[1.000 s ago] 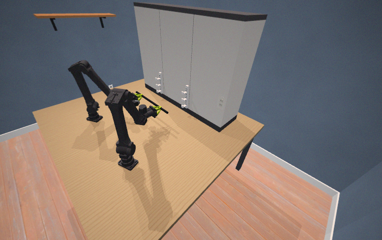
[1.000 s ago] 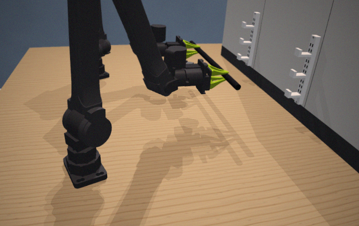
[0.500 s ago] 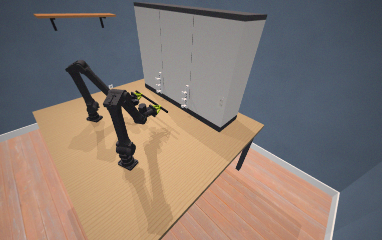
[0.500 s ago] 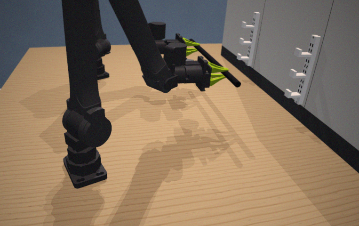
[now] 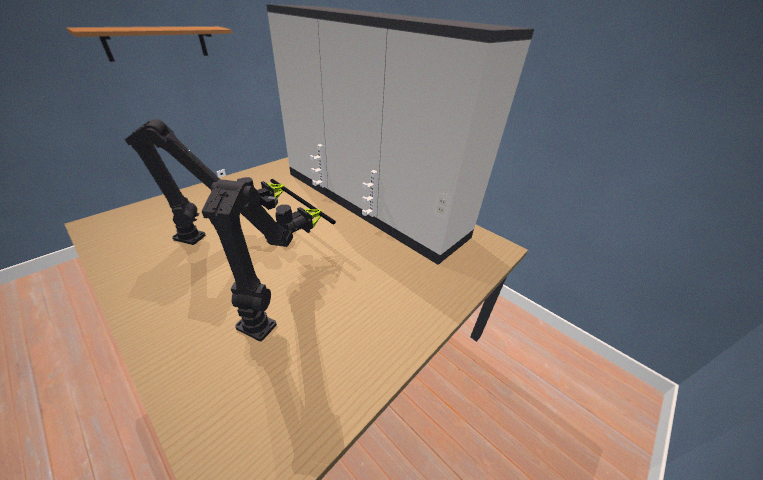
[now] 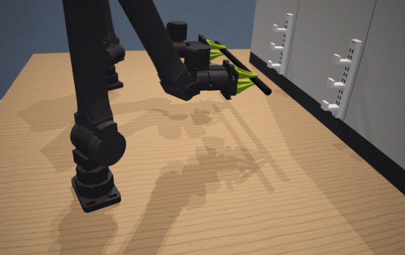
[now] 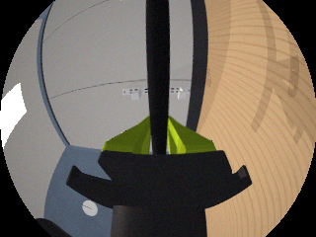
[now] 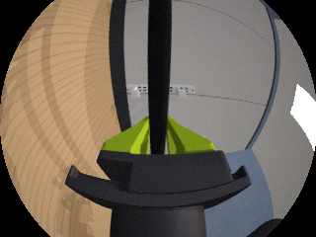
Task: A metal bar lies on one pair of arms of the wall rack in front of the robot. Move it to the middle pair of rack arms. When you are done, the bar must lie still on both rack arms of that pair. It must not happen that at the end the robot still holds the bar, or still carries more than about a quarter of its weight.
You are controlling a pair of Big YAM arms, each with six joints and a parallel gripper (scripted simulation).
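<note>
Lt-brown wood-grain table (image 5: 373, 333) (image 6: 198, 230) (image 7: 267, 99) (image 8: 54, 99) carries both arms' black base plates, near one (image 5: 261, 334) (image 6: 103, 203) & far one (image 5: 186, 240) (image 6: 117, 84), plus grey cabinet (image 5: 421, 118) (image 6: 400, 94) (image 7: 99, 114) (image 8: 222, 64) w/ blk bottom strip, standing directly on top.

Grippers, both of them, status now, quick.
Left tool: closed, holding the metal bar at its left part.
Right tool: closed, holding the same metal bar at its right part.
</note>
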